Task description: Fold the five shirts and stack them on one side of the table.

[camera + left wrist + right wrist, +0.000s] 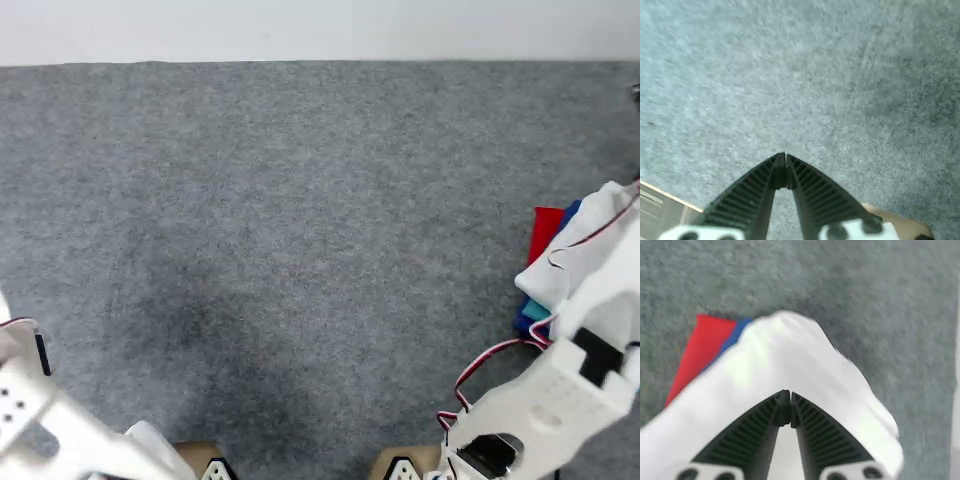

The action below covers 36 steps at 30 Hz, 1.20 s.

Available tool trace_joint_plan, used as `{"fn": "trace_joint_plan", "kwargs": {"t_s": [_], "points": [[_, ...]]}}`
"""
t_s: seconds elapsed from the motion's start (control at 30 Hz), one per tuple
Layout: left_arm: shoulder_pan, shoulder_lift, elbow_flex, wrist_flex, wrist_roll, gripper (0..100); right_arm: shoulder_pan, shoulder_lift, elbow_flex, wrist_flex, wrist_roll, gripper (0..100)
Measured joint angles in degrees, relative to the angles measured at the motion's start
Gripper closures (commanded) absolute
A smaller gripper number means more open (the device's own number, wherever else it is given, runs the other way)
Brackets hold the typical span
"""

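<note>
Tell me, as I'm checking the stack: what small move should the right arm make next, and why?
Probably raise the right gripper clear of the white shirt: its jaws are shut, and that shirt already lies over the red shirt and blue shirt.

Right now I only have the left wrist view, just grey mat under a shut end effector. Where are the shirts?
Observer: Stacked at the edge of the table on the right arm's side, white shirt on top.
Operator: What's under it?
Observer: Edges of a red shirt, a blue shirt and a teal shirt stick out.
Operator: And the other arm?
Observer: The right end effector is shut, directly over the white shirt.
</note>
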<state>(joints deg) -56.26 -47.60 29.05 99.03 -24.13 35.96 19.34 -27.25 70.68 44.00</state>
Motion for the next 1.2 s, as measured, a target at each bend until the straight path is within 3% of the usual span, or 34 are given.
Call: {"fn": "trace_joint_plan", "kwargs": {"t_s": [0.2, 0.47, 0.7, 0.8, 1.03, 1.2], "points": [[0.00, -9.85, 0.09, 0.00, 0.00, 99, 2.64, -3.60, 0.00, 11.25, 0.00, 98.7], [0.00, -14.77, 0.09, 0.18, 0.00, 99, 0.79, -6.51, 0.00, 28.84, -0.09, 98.9], [0.00, -15.03, 0.09, 0.35, 0.26, 99, -1.58, -15.12, 0.00, 29.80, -7.30, 98.9], [0.35, -15.03, 0.09, 0.35, 3.60, 99, -3.87, -21.10, 2.11, 29.80, -8.44, 98.9], [13.36, -15.12, 0.09, 0.35, 13.71, 99, -10.29, -37.71, 17.58, 29.80, -14.95, 98.9], [23.38, -15.12, 0.09, 0.26, 19.78, 99, -15.38, -50.29, 27.60, 29.80, -25.93, 98.9]]}}
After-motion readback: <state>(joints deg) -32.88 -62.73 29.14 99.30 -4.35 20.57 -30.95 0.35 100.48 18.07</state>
